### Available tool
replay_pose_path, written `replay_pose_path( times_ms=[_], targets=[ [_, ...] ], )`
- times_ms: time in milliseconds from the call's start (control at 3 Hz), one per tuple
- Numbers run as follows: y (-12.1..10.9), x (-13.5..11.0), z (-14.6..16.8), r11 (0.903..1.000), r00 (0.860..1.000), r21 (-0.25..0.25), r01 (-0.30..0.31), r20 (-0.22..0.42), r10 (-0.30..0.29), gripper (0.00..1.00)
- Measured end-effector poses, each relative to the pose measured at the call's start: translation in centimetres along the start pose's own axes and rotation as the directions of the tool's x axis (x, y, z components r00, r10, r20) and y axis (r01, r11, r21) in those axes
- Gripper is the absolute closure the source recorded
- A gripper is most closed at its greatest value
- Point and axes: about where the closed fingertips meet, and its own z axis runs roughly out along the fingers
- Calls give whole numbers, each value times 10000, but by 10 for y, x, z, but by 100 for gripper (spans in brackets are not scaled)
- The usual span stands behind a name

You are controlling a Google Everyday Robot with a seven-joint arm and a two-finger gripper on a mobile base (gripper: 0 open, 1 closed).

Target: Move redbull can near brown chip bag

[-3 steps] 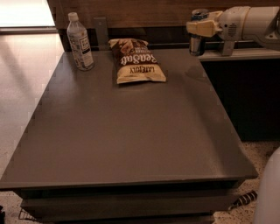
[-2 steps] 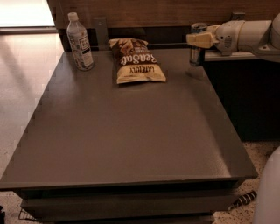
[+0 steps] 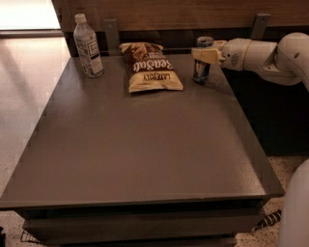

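clamping the upright can (image 3: 201,72), the pincer (image 3: 204,55) is closed on it over the worktop (image 3: 145,154), near the bag (image 3: 150,67).

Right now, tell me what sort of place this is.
Probably an office break area: a dark table against a wood-panelled wall, bearing a brown chip bag, a water bottle, and the redbull can held by the gripper at its far edge.

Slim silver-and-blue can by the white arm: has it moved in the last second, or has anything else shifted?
The end effector, clamped on the slim silver-and-blue metal can, carried it down and leftward towards the flat brown-and-cream chip bag; a gap remains between them. It has not let go. The bag, the clear plastic bottle with white cap and the dark grey table stayed put.
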Motion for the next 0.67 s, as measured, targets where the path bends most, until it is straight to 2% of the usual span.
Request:
replay_pose_path(
  times_ms=[333,667],
  targets=[
    [9,8,9,9999,9996,-141,-13,269,17,100],
    [16,23,7,9999,9993,-67,-101,369,104,100]
  ],
)
